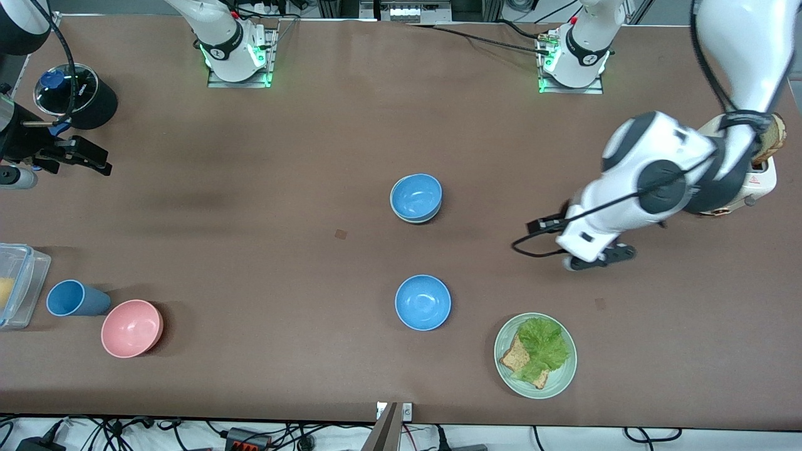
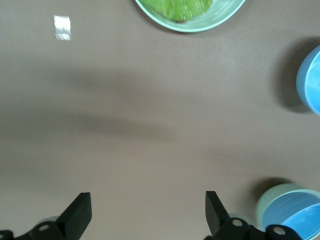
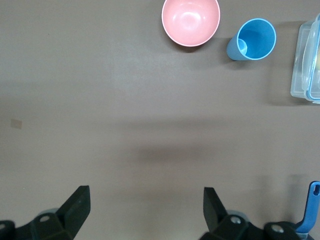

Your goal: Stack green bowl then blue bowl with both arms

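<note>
A blue bowl [image 1: 416, 196] sits nested in the pale green bowl near the table's middle; the left wrist view shows the green rim [image 2: 266, 202] around that blue bowl [image 2: 295, 220]. A second blue bowl [image 1: 423, 302] stands alone, nearer to the front camera, and also shows in the left wrist view [image 2: 311, 80]. My left gripper [image 1: 598, 257] hangs open and empty [image 2: 147, 210] over bare table, toward the left arm's end from the stack. My right gripper [image 1: 94, 160] is open and empty [image 3: 145, 207] over bare table at the right arm's end.
A pale green plate [image 1: 564, 369] with lettuce and toast lies near the front edge. A pink bowl [image 1: 131, 327], a blue cup [image 1: 70, 298] and a clear box [image 1: 22, 285] stand at the right arm's end. A black container [image 1: 81, 97] stands near the right gripper.
</note>
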